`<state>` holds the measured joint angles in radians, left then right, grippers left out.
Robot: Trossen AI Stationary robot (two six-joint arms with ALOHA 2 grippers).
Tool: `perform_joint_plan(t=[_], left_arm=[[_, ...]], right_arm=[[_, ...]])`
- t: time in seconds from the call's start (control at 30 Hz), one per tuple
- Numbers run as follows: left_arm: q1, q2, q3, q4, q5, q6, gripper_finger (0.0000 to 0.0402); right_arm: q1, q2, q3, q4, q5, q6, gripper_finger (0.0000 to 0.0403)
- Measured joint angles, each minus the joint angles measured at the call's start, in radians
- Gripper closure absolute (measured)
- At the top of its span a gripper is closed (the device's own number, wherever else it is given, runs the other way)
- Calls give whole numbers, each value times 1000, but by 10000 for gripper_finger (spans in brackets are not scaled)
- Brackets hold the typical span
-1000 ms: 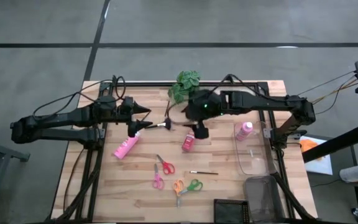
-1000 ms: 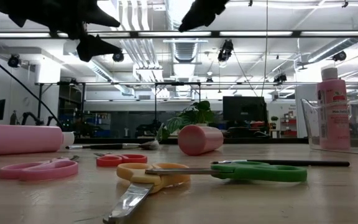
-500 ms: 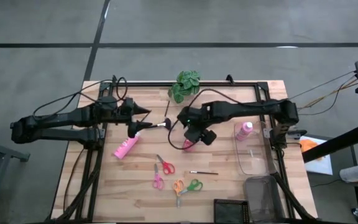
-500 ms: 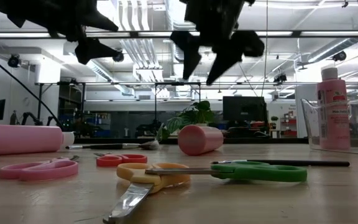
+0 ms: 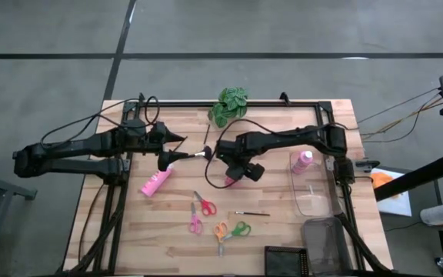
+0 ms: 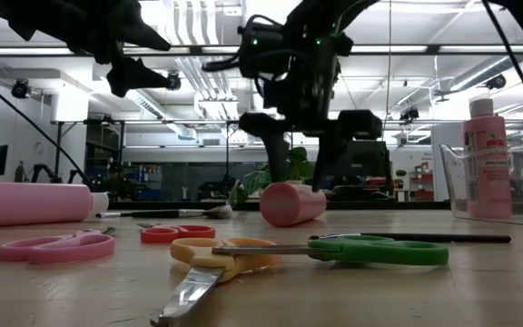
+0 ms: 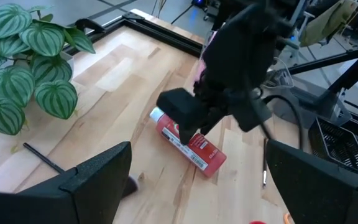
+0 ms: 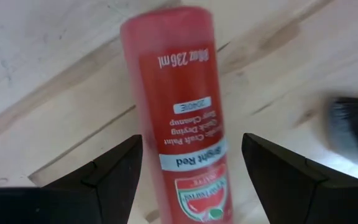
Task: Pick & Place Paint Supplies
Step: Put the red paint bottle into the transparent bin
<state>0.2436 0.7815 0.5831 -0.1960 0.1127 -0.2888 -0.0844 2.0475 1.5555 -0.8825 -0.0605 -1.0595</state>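
Step in hand: reach for the red bottle; right gripper lowered over it, fingers spread wide to either side of the body, nothing clamped yet.
Bottle position: lying flat on the bench, near mid-bench, just in front of the plant.
Long axis: level with the bench top, running from the near side up toward the plant, slightly slanted in the high view; label lengthwise along the body.
Pointing: cap end toward the plant side, base toward the scissors at the bench front, judging by the left wrist view.
Left gripper: parked above the bench left of centre, fingers apart, empty; fan brush just beside its tips.
Next move calls for: short final descent, fingers kept square across the round body, then a firm close; likely to roll if pinched off-centre.
Other supplies: pink bottle lying at left, pink bottle upright at right in the clear container; thin brush nearer the front.
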Motion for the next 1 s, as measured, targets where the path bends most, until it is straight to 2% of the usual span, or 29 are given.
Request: perform_joint_plan(t=[0.4,0.7,1.0], left_arm=[[0,0,0,-14,0,0,28],[0,0,0,-22,0,0,28],[0,0,0,-38,0,0,28]], right_arm=[[-15,45,-2,9,-3,0,132],[-28,38,-4,11,-16,1,208],[-28,37,-5,11,-17,5,218]])
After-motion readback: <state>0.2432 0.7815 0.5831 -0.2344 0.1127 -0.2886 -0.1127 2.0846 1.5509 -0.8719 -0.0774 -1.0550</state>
